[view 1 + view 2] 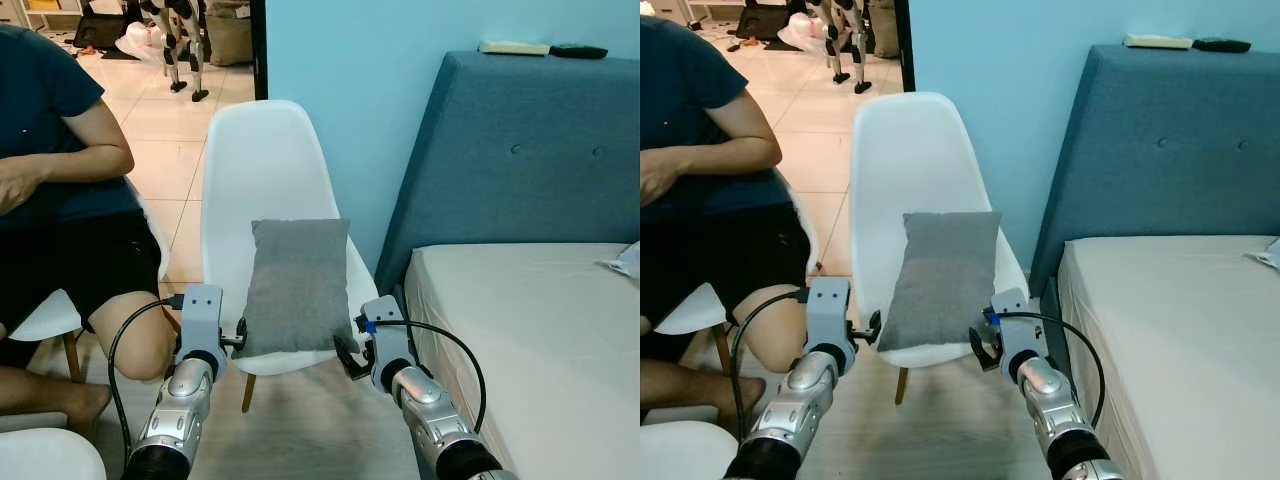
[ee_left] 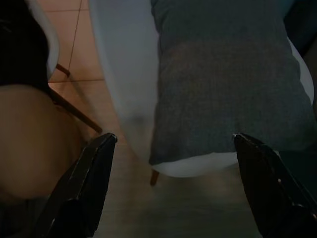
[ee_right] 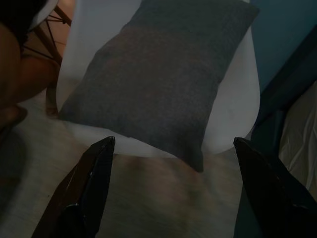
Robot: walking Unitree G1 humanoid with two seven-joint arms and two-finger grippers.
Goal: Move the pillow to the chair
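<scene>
A grey pillow (image 1: pixel 298 285) lies on the seat of a white chair (image 1: pixel 255 160), its top resting against the backrest. Both arms reach toward the chair's front edge. My left gripper (image 1: pixel 238 338) is at the pillow's near left corner and my right gripper (image 1: pixel 352 350) is at its near right corner. In the left wrist view the left gripper (image 2: pixel 176 141) stands open, and the pillow (image 2: pixel 223 89) lies beyond its fingers. The right gripper (image 3: pixel 173 141) is open too, with the pillow (image 3: pixel 158 84) ahead of it and nothing held.
A person (image 1: pixel 60 200) sits on another white chair close on the left, one knee (image 1: pixel 135 335) near my left arm. A bed (image 1: pixel 530 330) with a blue headboard (image 1: pixel 520 150) stands on the right, close to the chair. A further white seat (image 1: pixel 45 455) is at the bottom left.
</scene>
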